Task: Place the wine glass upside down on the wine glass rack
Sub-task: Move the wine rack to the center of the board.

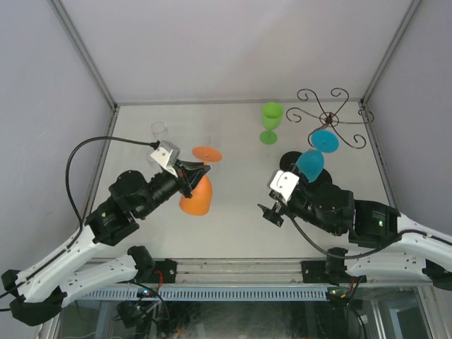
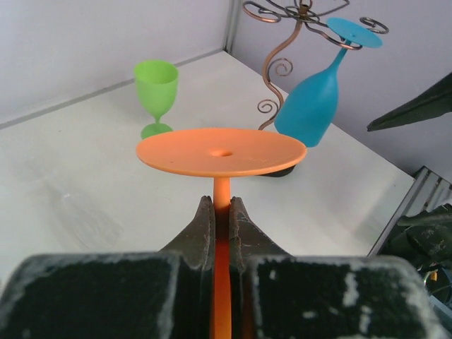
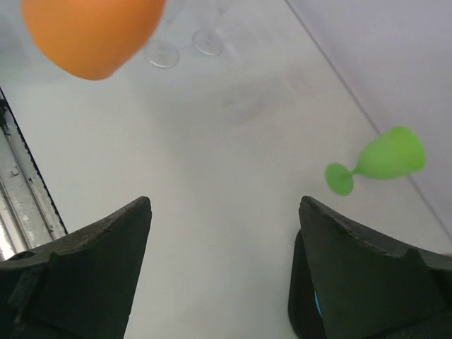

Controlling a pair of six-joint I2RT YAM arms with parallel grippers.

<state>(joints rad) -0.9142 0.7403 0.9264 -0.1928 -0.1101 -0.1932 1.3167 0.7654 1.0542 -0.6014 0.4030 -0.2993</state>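
Left wrist view had the left gripper (image 2: 222, 208) nearest, its fingers clamped on the stem of the orange wine glass (image 2: 222, 152), held foot-up, well short of the wine glass rack (image 1: 327, 117) and not yet on it. The right gripper (image 3: 224, 212) stood jaws wide apart and empty, near the rack's base. To hang the glass well, I judged the foot should travel level above a free scroll arm, the stem slipping in sideways before release. A blue glass (image 2: 308, 106) hung from the rack's near arm and a green glass (image 2: 156, 85) stood just left of the rack; both narrowed the approach. Beyond the rack the walls (image 1: 413, 92) met closely, so open table (image 1: 233, 212) lay only on its near side.
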